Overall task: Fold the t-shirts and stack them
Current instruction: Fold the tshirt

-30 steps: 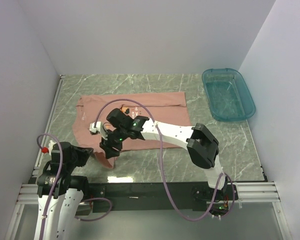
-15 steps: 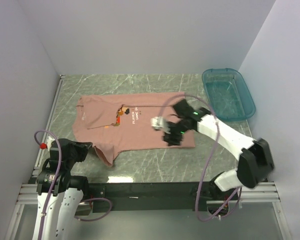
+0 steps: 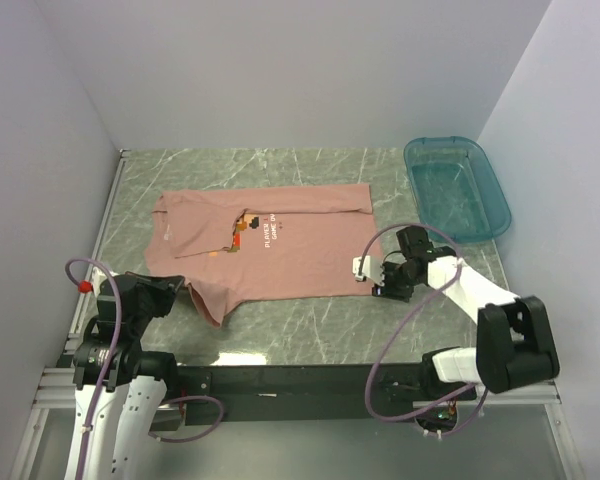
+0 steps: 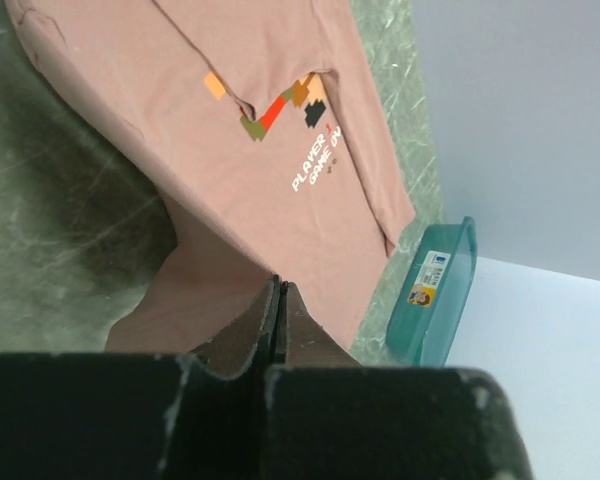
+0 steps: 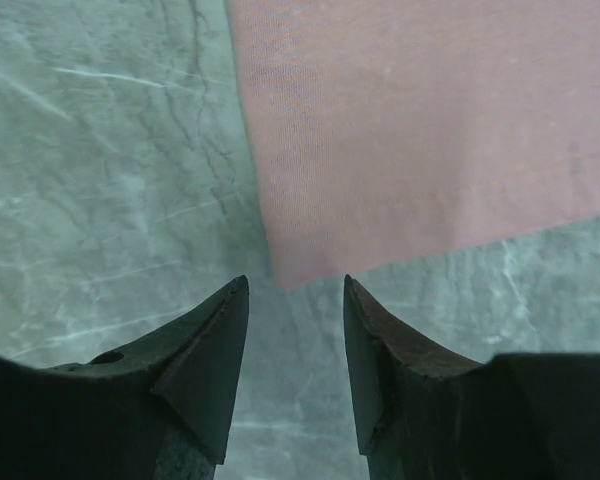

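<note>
Top view, shirt: we see one salmon-pink t-shirt (image 3: 280,250) lying spread on the marble table (image 3: 310,325), left of the middle, with its far edge apparently turned over on itself.
Top view, right claw: the right gripper (image 3: 384,284) is low at the shirt's near right hem corner, with the teal tub (image 3: 457,190) well apart behind it.
Top view, left claw: the left gripper (image 3: 177,289) sits by its base, just beside the near left sleeve.
Left wrist view, claw: its fingers (image 4: 270,330) are clenched on a pinch of the sleeve cloth, holding it up.
Left wrist view, shirt: the pixel print (image 4: 275,105) and white lettering face up, with a crease running into them.
Right wrist view, claw: the jaws are released and stand parted, one on each side of the hem corner (image 5: 285,265); no cloth is between them yet.
Right wrist view, shirt: the corner lies flat on the stone.
Handling, our judgement: we expect light, limp cotton that drags and wrinkles, not slippery and not fragile.
Where to grip, our judgement: we would pinch the corner low against the table, taking only the hem edge, and lift it slowly so the fold stays straight.
</note>
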Controlling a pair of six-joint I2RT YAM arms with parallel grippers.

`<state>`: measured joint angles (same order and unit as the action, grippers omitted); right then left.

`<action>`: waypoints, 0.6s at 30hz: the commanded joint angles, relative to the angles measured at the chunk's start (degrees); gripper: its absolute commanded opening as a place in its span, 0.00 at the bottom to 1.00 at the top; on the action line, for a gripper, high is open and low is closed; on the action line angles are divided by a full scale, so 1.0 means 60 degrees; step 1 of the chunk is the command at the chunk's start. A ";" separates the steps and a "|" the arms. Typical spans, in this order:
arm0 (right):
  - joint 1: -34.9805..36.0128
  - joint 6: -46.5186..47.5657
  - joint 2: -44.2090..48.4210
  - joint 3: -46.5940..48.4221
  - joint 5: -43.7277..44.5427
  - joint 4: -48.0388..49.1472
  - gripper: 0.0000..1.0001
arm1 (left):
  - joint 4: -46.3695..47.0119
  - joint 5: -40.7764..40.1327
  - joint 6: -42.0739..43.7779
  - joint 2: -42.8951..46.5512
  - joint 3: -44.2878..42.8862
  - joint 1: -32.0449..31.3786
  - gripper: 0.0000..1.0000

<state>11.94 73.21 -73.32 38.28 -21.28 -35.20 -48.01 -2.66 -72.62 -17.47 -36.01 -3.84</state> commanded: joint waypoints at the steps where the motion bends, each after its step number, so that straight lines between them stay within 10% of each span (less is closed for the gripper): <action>1: -0.0057 0.0191 -0.0523 0.0299 0.0031 0.0754 0.49 | 0.0618 0.0149 0.0135 -0.0076 -0.0092 -0.0020 0.00; 12: -0.0057 -0.0190 -0.1607 0.0709 -0.0233 0.0754 0.35 | 0.0970 0.0238 0.0179 -0.0251 -0.0063 -0.0020 0.00; 18: -0.0057 -0.0190 -0.1536 0.0753 -0.0423 0.0550 0.07 | 0.1160 0.0179 0.0194 -0.0412 -0.0078 -0.0020 0.00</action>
<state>11.94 72.23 -82.43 41.23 -22.22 -31.09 -44.47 -1.80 -72.60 -19.07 -35.99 -3.84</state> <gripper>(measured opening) 0.102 0.012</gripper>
